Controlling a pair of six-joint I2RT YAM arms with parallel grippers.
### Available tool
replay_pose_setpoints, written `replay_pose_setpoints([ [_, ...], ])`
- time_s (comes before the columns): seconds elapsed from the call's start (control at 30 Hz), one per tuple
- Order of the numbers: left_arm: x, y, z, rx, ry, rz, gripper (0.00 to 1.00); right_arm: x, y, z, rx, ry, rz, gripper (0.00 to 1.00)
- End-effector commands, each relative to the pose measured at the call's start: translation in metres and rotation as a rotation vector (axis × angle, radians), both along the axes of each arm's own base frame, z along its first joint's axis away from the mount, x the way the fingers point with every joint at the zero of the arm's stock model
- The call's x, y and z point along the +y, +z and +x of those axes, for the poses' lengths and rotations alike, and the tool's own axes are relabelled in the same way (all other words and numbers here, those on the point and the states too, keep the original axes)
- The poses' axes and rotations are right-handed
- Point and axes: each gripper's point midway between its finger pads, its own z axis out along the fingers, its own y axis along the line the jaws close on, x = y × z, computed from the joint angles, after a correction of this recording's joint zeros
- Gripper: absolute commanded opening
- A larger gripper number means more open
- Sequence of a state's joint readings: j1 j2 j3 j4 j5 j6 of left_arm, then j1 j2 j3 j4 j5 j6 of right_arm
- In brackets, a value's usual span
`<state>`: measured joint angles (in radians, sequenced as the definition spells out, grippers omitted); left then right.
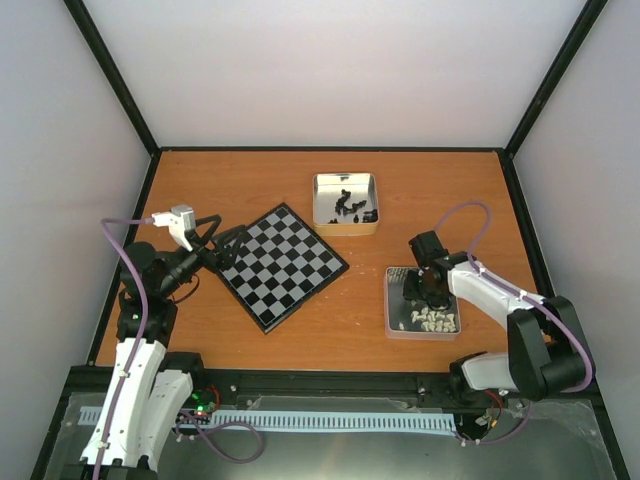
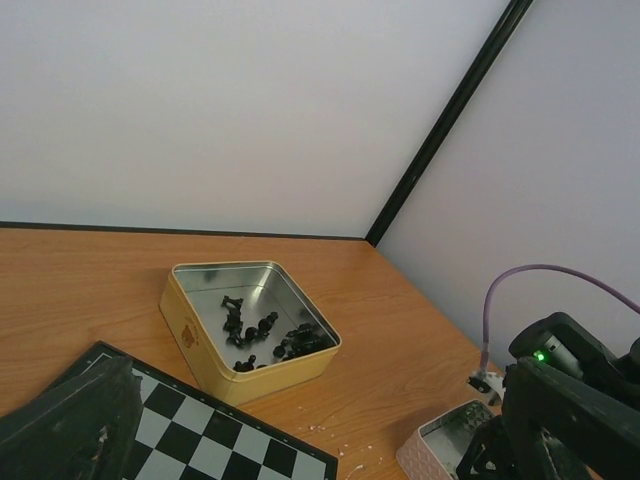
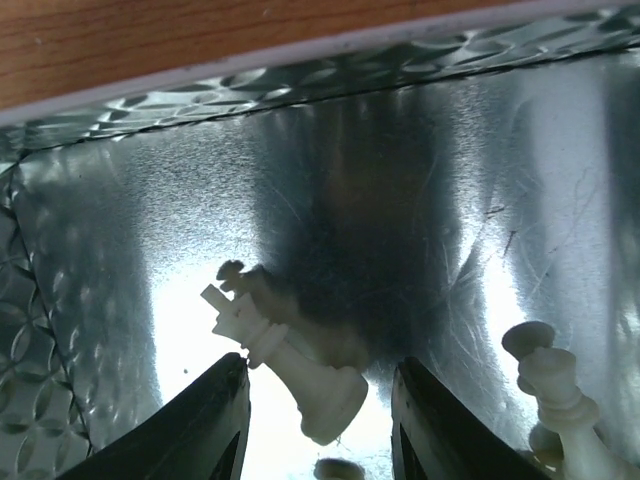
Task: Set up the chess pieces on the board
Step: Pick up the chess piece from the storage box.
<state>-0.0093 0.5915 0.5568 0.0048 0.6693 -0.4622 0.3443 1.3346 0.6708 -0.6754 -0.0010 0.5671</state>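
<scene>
Though unseen from above, 1 white king (image 3: 297, 368) lies between parted jaws of the right gripper (image 3: 320, 372), wrist view | left gripper (image 1: 232, 250): jaws wide apart.

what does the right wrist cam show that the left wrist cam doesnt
Only right wrist: a cream king lying on its side between the fingers of the right gripper, more cream pieces at right. Only left wrist: the gold tin of black pieces and a corner of the board. Both: the cream pieces' tin and the wooden table.
</scene>
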Motion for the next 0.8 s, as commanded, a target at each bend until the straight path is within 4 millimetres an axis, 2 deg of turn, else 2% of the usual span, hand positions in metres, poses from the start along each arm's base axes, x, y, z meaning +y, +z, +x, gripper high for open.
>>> replay_pose_setpoints([
  [0.0, 0.002, 0.013, 0.0, -0.05, 0.013, 0.002, 1.0, 0.0, -0.005, 0.006, -0.011, -0.002, -0.031, 0.41],
  [0.23, 0.004, 0.015, -0.001, -0.057, 0.028, 0.015, 1.0, -0.007, -0.014, 0.006, 0.026, 0.004, -0.112, 0.37],
  [0.53, 0.004, 0.015, -0.001, -0.057, 0.032, 0.014, 1.0, -0.003, -0.012, 0.006, 0.013, 0.018, -0.119, 0.15],
  [0.63, 0.004, 0.015, -0.001, -0.058, 0.029, 0.013, 1.0, 0.002, -0.008, 0.011, -0.029, 0.032, -0.099, 0.14],
  [0.77, 0.0, 0.012, -0.002, -0.052, 0.004, 0.01, 1.0, 0.012, 0.011, 0.024, -0.141, 0.052, -0.044, 0.14],
])
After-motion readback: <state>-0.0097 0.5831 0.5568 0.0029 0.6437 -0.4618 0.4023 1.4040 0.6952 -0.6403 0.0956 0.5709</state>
